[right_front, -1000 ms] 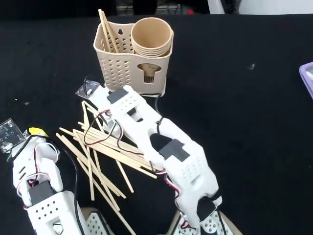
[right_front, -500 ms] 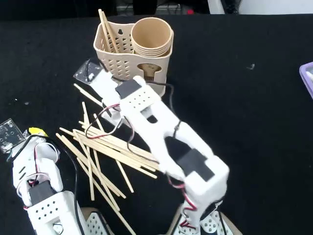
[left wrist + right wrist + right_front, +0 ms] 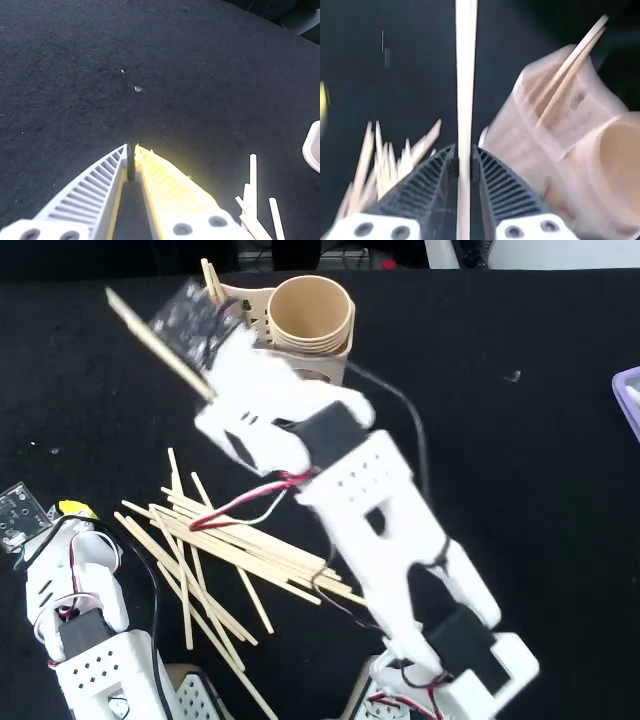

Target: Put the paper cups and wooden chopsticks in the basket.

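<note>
Between the jaws of the right gripper, a single chopstick is pinched, and most of its length sticks out past the fingertips. It hangs in the air just beside the basket, on the side away from the paper cups, and its free end leans away from the basket.

I think the long free end is the danger. If the wrist turns fast, the stick can rotate in the grip or slide out. The tip can also hit the rim, or the two chopsticks that stand inside, and fall outside. The arm passes close over the basket, so it may push it.

The pile of chopsticks lies in front of the basket, near the arm bases. The left gripper, pressed together and empty, is well apart from the basket.

The table is black and matte. A purple object sits far to the cups' side. Behind the basket the room is dim.
</note>
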Controlling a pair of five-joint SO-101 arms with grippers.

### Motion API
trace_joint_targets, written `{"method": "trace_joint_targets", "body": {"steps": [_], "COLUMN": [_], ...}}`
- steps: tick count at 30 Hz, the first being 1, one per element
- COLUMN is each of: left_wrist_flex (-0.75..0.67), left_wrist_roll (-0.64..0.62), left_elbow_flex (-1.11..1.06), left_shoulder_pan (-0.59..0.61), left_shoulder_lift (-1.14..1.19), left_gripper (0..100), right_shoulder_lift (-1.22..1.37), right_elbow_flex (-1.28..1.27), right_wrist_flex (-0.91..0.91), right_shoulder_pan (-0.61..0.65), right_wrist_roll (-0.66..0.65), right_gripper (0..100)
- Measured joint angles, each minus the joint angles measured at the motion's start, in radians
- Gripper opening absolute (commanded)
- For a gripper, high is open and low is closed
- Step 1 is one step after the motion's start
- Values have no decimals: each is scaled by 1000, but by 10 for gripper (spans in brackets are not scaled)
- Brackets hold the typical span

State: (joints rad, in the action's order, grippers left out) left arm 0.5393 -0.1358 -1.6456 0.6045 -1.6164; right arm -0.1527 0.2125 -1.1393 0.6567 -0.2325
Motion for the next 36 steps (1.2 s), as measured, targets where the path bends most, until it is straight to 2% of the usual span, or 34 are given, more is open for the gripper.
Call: {"method": "trace_joint_targets", "body": {"steps": [7, 18, 23, 31, 36], "left_wrist_flex": [0, 0, 0, 0, 0], "left_wrist_roll": [0, 0, 0, 0, 0], "left_elbow_flex": [0, 0, 0, 0, 0], "left_shoulder_pan": [0, 0, -25, -25, -25], "left_shoulder_lift": [0, 0, 0, 0, 0], "left_gripper": [33, 33, 33, 33, 33], "right_shoulder_lift": [5, 206, 285, 384, 405], "right_elbow_flex": [26, 32, 32, 32, 32], "right_wrist_flex": [345, 821, 908, 925, 925], "right_shoulder_pan": [0, -81, -89, -138, -144], "right_wrist_roll": [17, 17, 17, 118, 132], "right_gripper": [11, 11, 11, 11, 14]}}
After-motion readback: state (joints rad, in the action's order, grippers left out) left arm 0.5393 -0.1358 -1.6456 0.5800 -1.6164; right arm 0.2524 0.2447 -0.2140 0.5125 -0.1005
